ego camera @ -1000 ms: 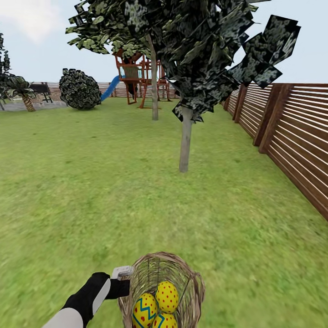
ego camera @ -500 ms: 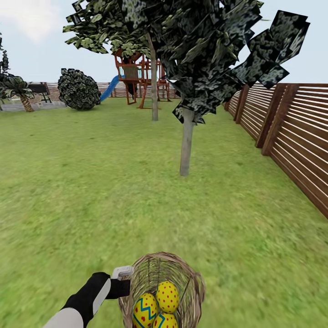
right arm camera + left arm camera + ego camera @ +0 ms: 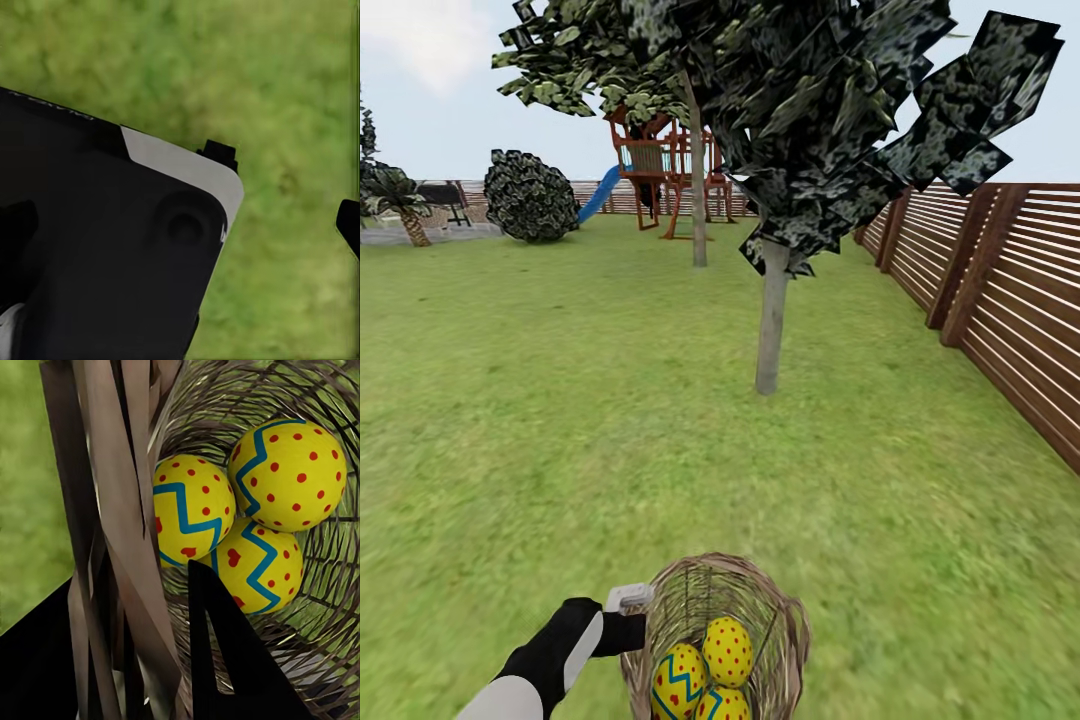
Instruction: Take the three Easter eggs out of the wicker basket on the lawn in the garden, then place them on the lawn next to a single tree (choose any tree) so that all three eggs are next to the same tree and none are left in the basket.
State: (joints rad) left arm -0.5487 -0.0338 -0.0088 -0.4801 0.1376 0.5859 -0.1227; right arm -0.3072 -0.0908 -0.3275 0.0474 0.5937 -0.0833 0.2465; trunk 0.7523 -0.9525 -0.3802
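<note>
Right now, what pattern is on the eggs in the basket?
Yellow Easter eggs with red dots and blue zigzag bands, clearest in the left wrist view.

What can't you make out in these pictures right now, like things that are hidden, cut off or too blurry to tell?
- Head view: the wicker basket and the lowest of the Easter eggs are cut off by the bottom edge.
- Left wrist view: the left gripper straddles the basket wall; the weave hides whether it is clamped.
- Right wrist view: a dark robot part blocks much of the lawn; the right gripper's state is unclear.
</note>
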